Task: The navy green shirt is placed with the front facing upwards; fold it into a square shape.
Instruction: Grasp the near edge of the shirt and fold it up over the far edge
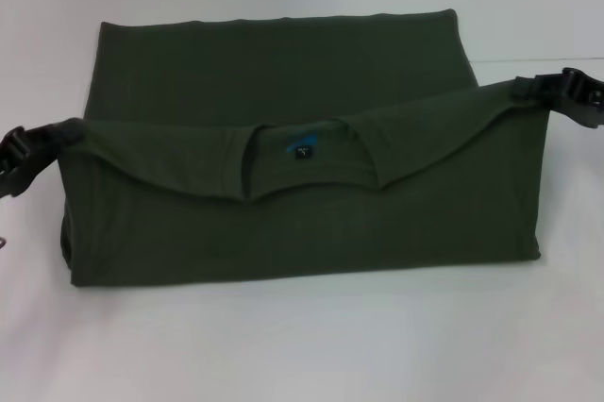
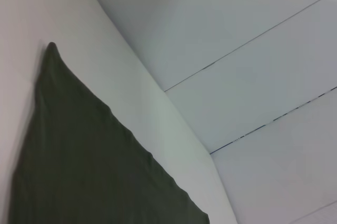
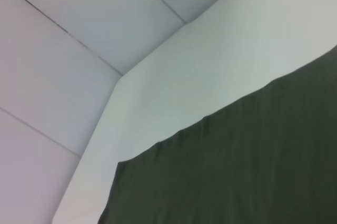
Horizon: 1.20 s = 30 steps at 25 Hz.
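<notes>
The navy green shirt is stretched between my two grippers, collar end raised, with the round collar and its small black neck tag sagging in the middle. Its far part lies flat on the white table. At the shirt's left corner my left gripper is shut on the fabric. My right gripper is shut on the right corner, slightly higher. The chest lettering is hidden. Dark cloth also fills part of the left wrist view and the right wrist view, where no fingers show.
The white table extends in front of and behind the shirt. Its edge and pale panels beyond show in the left wrist view, and the table corner in the right wrist view.
</notes>
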Each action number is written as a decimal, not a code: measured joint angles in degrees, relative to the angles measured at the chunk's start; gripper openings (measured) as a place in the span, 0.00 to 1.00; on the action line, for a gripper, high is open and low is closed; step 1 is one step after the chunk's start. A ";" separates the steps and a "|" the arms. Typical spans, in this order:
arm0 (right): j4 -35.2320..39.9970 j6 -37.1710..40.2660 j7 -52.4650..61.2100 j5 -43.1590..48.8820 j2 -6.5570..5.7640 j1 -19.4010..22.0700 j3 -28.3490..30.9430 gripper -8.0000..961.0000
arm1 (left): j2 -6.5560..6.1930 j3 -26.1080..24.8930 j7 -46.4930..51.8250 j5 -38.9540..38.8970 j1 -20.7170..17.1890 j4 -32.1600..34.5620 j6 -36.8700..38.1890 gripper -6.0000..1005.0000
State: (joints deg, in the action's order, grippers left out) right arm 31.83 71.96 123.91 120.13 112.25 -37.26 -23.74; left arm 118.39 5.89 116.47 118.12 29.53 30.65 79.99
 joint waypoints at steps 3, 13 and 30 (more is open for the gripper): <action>0.00 -2.05 -1.30 -0.83 1.00 -0.43 0.18 0.05 | 0.22 0.03 -1.49 -1.01 1.14 -1.07 -1.37 0.04; -0.06 -6.50 -2.96 -7.04 1.82 0.01 -0.05 0.05 | 1.29 0.18 -3.34 -3.05 3.45 -1.30 -5.50 0.04; -3.17 -13.66 -7.20 -7.07 3.43 -1.01 -0.81 0.05 | 3.56 0.05 -8.18 -4.50 4.09 -2.82 -13.06 0.04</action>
State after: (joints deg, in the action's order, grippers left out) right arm 28.66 58.30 116.71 113.06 115.69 -38.27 -24.55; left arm 121.94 5.94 108.29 113.62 33.62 27.83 66.93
